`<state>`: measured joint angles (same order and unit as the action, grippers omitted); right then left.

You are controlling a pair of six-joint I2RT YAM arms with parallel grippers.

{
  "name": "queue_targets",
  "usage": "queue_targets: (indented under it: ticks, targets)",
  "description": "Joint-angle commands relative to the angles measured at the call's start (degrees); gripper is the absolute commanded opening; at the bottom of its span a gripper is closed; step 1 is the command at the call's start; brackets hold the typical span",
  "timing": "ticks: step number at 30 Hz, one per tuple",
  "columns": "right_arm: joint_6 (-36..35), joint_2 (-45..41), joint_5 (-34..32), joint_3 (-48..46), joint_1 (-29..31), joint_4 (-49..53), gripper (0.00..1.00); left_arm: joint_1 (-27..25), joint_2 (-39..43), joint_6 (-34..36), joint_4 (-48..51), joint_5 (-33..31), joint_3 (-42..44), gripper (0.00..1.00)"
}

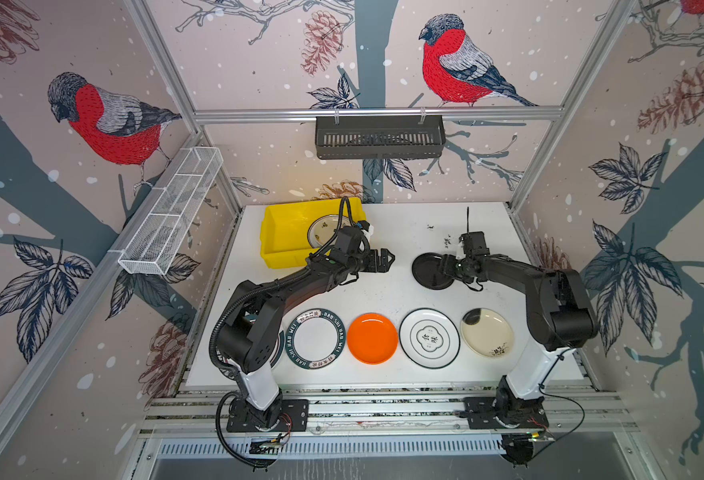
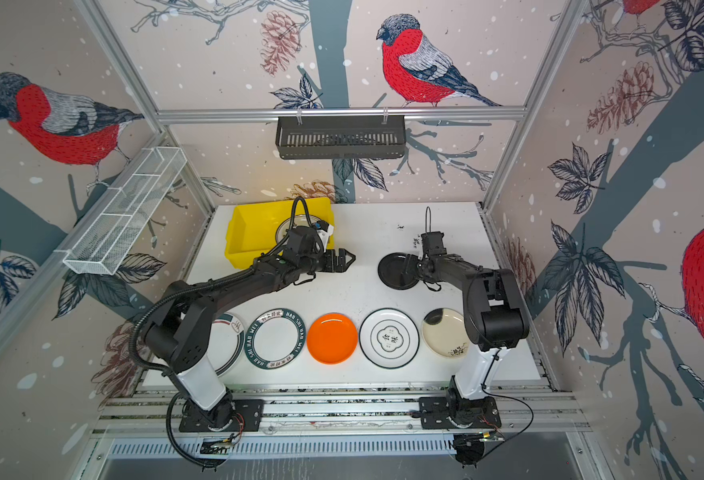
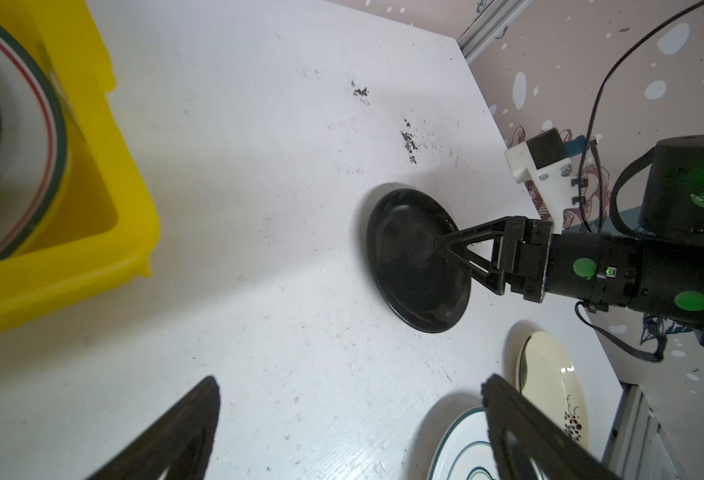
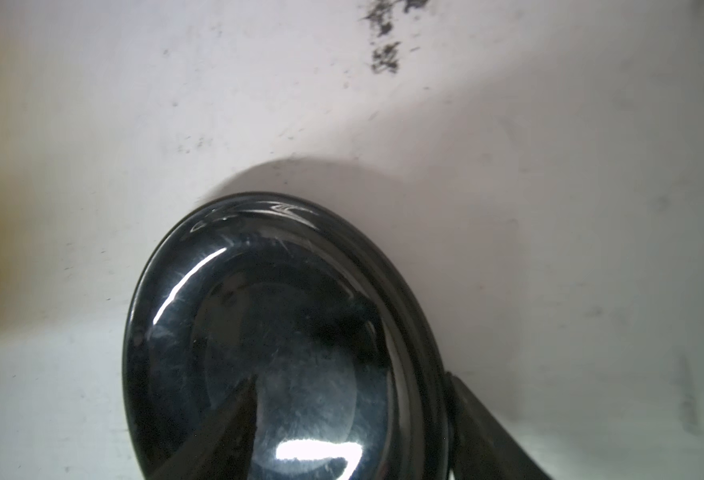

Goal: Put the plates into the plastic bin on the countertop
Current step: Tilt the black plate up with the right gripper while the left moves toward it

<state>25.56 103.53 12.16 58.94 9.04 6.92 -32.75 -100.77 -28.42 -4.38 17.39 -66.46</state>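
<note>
Both top views look bright and even to me, with light coming from above. The arms [image 1: 284,286] drop soft grey shadows on the table [image 1: 383,295], and the walls [image 1: 30,208] bend near the frame edges. In the left wrist view the left claw [image 3: 350,382] is dark and fuzzy at the bottom, and the plastic bin [image 3: 126,232] at the left is blurry. The right wrist view is dimmer and soft. The black plate [image 4: 284,332] there has white glare low in the frame and a shadow above it.
</note>
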Motion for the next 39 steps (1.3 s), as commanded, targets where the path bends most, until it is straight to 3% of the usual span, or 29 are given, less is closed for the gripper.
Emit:
queue_targets:
  ticks: [1, 4, 12, 17, 27, 39]
  targets:
    - [1.48, 0.14, 6.18, -0.56, 0.35, -4.05, 0.71, -0.05, -1.42, -2.82, -4.78, 3.93, -0.99, 0.97]
    - [3.02, 0.09, 12.89, -2.56, 0.33, -8.4, 0.71, -0.12, -3.49, -3.95, -5.64, 5.92, -2.51, 0.97]
    - [1.95, 1.43, 15.45, -1.12, 2.58, -8.35, 0.72, -0.1, -8.83, -8.72, -9.77, 9.38, -4.25, 0.88]
    - [1.78, 0.98, 14.42, -1.24, 3.44, -8.16, 0.73, -0.12, -11.07, -10.85, -11.35, 10.47, -4.12, 0.81]
    - [0.98, -0.84, 13.88, -3.28, 3.79, -7.89, 0.75, -0.12, -13.88, -9.57, -8.25, 9.19, -5.96, 0.77]
    - [-0.11, -5.54, 13.87, -8.56, 3.6, -8.83, 0.76, -0.03, -16.82, -10.14, -6.93, 7.32, -8.54, 0.62]
